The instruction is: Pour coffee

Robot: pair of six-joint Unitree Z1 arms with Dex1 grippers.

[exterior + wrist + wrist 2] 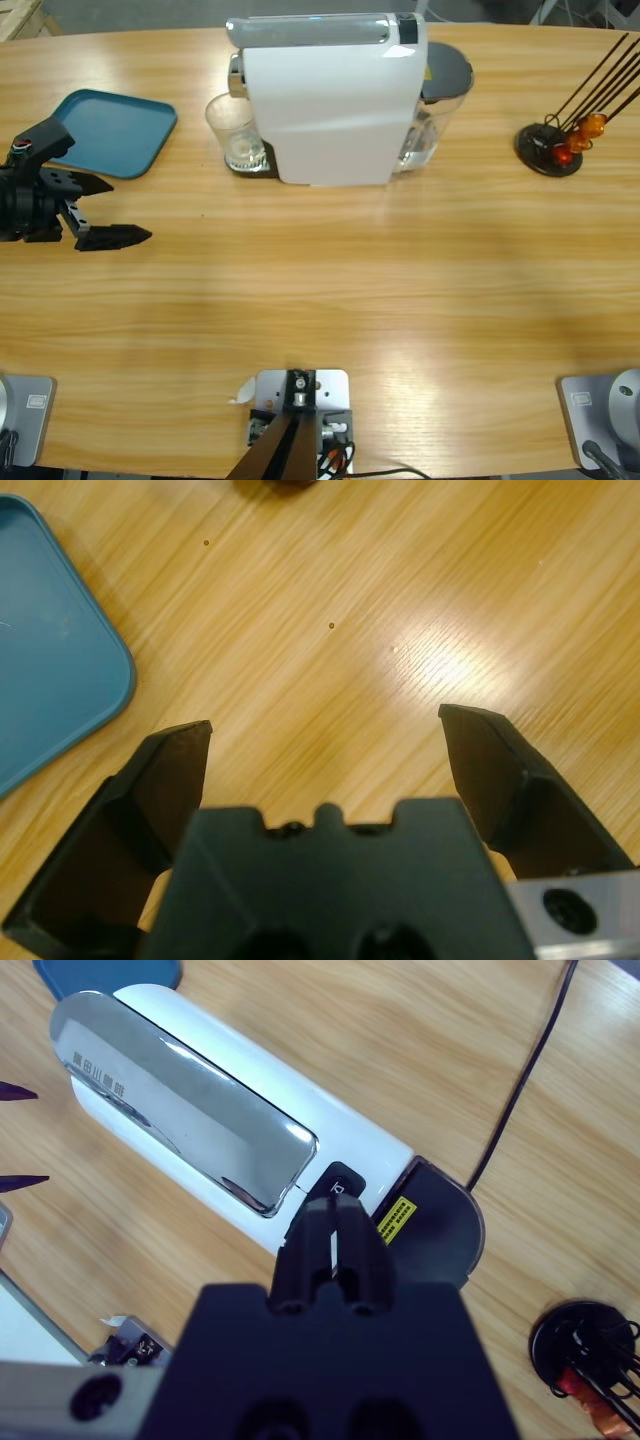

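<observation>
A white coffee machine [335,105] with a chrome top lever stands at the far middle of the long wooden table [330,290], and a small clear glass tumbler [236,133] sits on its dark drip plate at the machine's left end, just beside the white body. From above the glass looks clear, and any coffee in it cannot be made out. A teal tray [105,132] lies flat near the table's left end, well apart from the machine. At the far right a round black stand [548,150] holds thin dark rods that lean up and away, with small orange and red capsules [580,135] clustered at its base. The left gripper [100,210] comes in from the left edge in the high view, just in front of the tray; its two black jaws are spread wide with nothing between them, and the left wrist view shows only bare wood in the gap, with the tray's rounded corner [60,670] off to one side. The right gripper [333,1225] appears only in its own wrist view (the high view does not show it), looking down on the machine's chrome lever [180,1110] and dark rear tank lid [440,1225]; its jaws are pressed together, gripping nothing. A black cable [525,1070] runs across the wood behind the machine.
</observation>
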